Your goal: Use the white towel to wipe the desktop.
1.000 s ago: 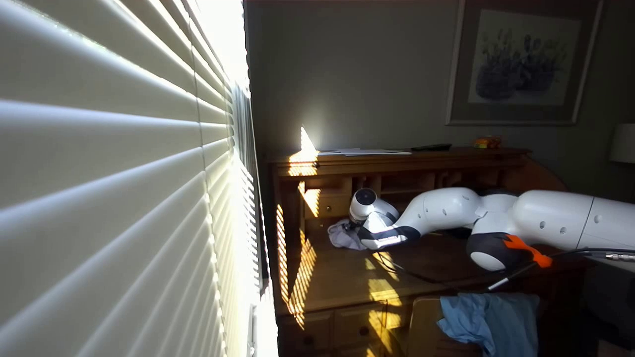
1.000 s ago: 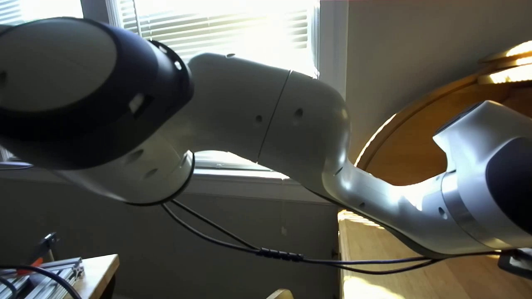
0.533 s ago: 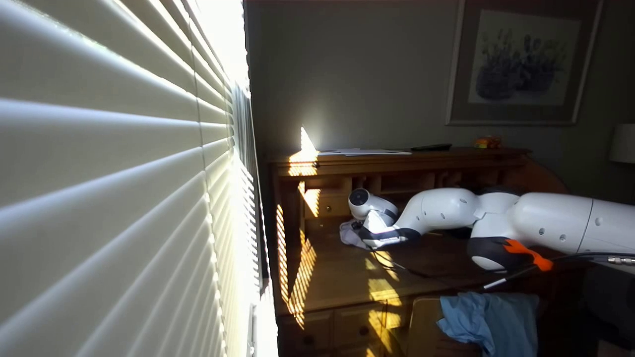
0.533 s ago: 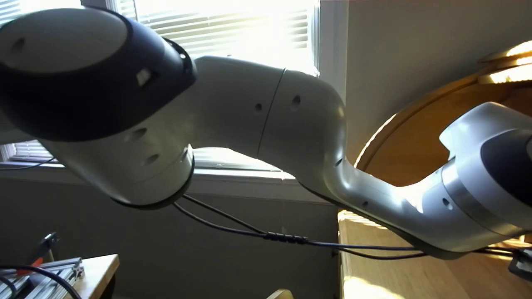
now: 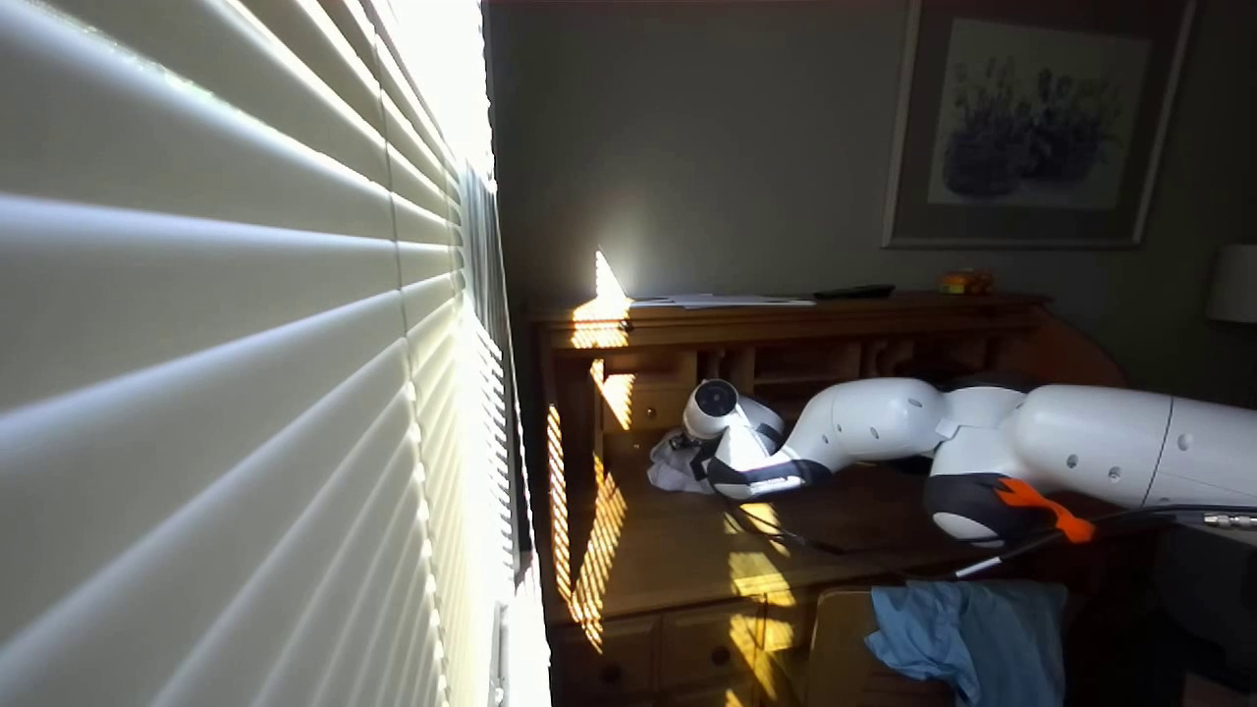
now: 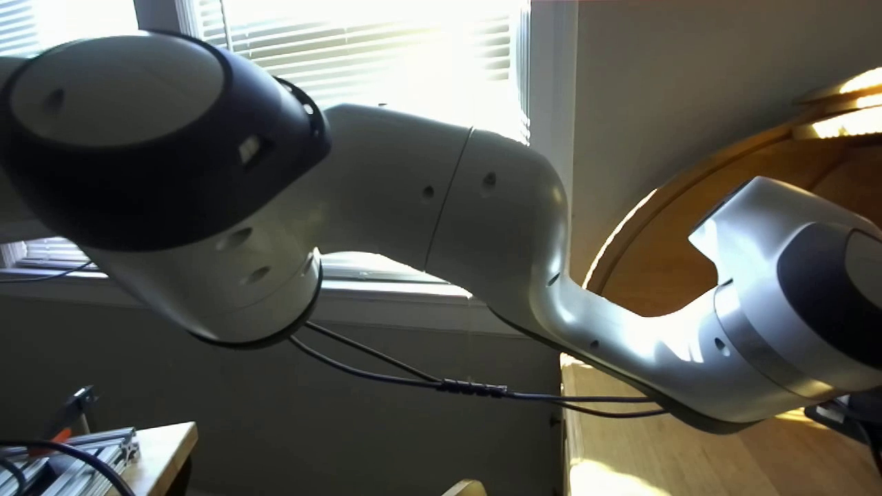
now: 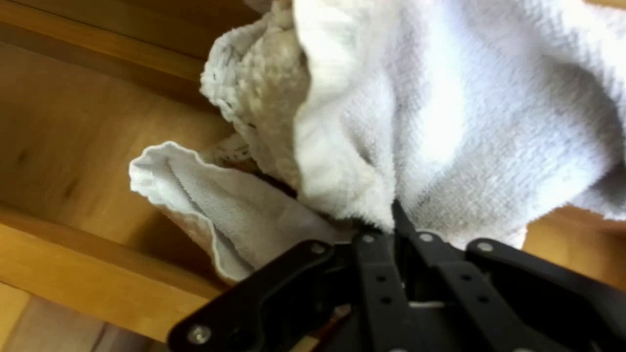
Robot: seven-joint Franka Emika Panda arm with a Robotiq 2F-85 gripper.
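Note:
The white towel [image 7: 450, 112] is bunched and fills much of the wrist view. My gripper [image 7: 394, 222] is shut on a fold of it; the fingertips are partly hidden in the cloth. In an exterior view the towel [image 5: 678, 465] rests at the back left of the wooden desktop [image 5: 668, 565], in front of the small drawers. My gripper [image 5: 699, 454] is small and dark there, beside the towel and partly behind the wrist. In an exterior view the desktop [image 6: 661, 448] shows at the lower right; the towel is out of view there.
The desk's drawers and cubbies [image 5: 653, 407] stand behind the towel. Window blinds [image 5: 245, 324] are at the left. A chair [image 5: 837, 643] with a blue cloth [image 5: 982, 638] stands at the front. Papers [image 5: 722, 301] lie on the desk's top shelf. Cables [image 6: 413, 379] hang under the arm.
The towel and gripper moved a little right, then back left in an exterior view. The wrist has turned slightly, and the arm has shifted slightly. The grip on the towel stays.

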